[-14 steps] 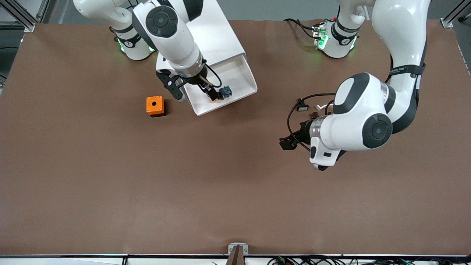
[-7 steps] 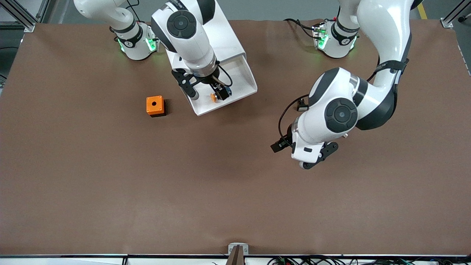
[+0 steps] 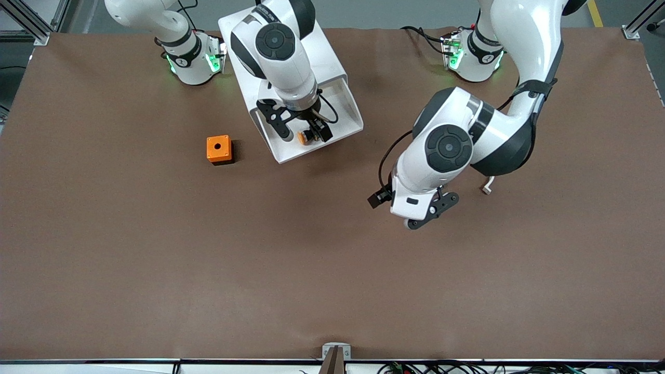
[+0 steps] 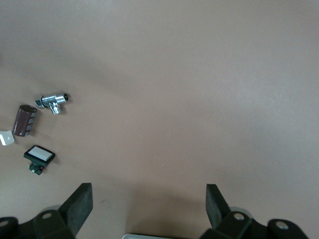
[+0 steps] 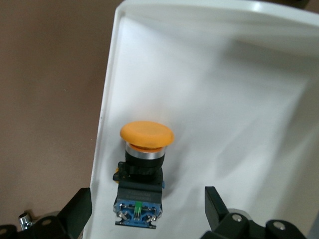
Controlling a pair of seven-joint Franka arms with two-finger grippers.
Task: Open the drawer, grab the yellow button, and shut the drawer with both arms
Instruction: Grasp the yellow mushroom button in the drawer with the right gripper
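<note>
An orange cube with a round hole in its top sits on the brown tabletop.

Well apart from the cube, toward the left arm's end of the tabletop, lies a cluster of small parts. In the left wrist view these are a black button with a white face, a dark brown ribbed cylinder just beside it, a small chrome fitting near the cylinder, and a white piece cut off at the edge. All lie flat, none touching.
</note>
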